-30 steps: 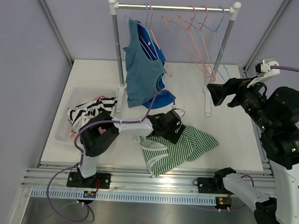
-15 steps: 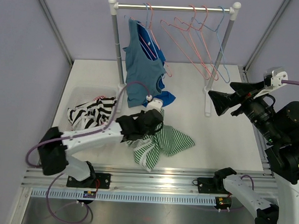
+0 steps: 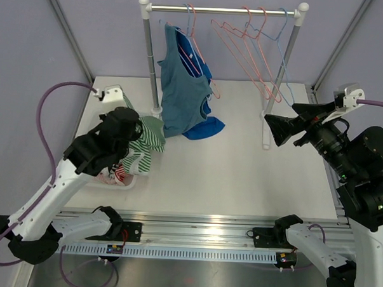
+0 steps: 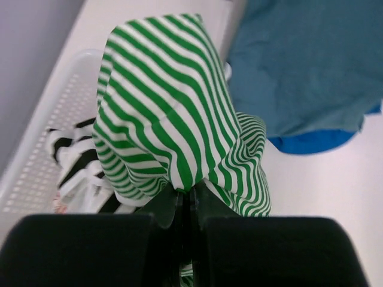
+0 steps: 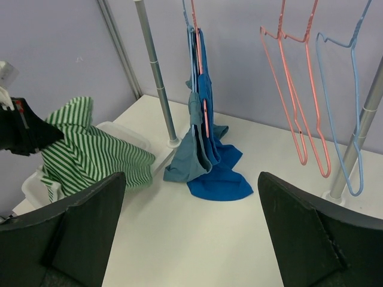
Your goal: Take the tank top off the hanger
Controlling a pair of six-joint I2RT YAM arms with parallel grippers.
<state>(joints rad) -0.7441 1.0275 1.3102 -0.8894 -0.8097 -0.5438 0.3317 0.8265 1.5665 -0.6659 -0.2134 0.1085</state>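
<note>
A teal tank top (image 3: 181, 92) (image 4: 305, 66) (image 5: 192, 152) hangs on a blue hanger (image 3: 194, 42) at the left end of the rack, its hem on the table. A brighter blue one (image 3: 203, 127) (image 5: 220, 176) hangs right behind it. My left gripper (image 3: 136, 136) (image 4: 187, 194) is shut on a green-and-white striped tank top (image 3: 150, 134) (image 4: 167, 107) (image 5: 90, 156), held bunched above the white basket (image 4: 51, 125) (image 5: 122, 133), left of the rack. My right gripper (image 3: 289, 122) (image 5: 191, 179) is open and holds nothing, raised at the right and facing the rack.
Several bare pink and blue hangers (image 3: 249, 51) hang on the right half of the rail. The rack's posts (image 3: 149, 59) (image 3: 280, 80) stand on the table. A black-and-white striped garment (image 4: 75, 149) lies in the basket.
My left gripper shut on the green striped top on the table, lifted it and carried it left over the basket. My right arm shifted slightly.
</note>
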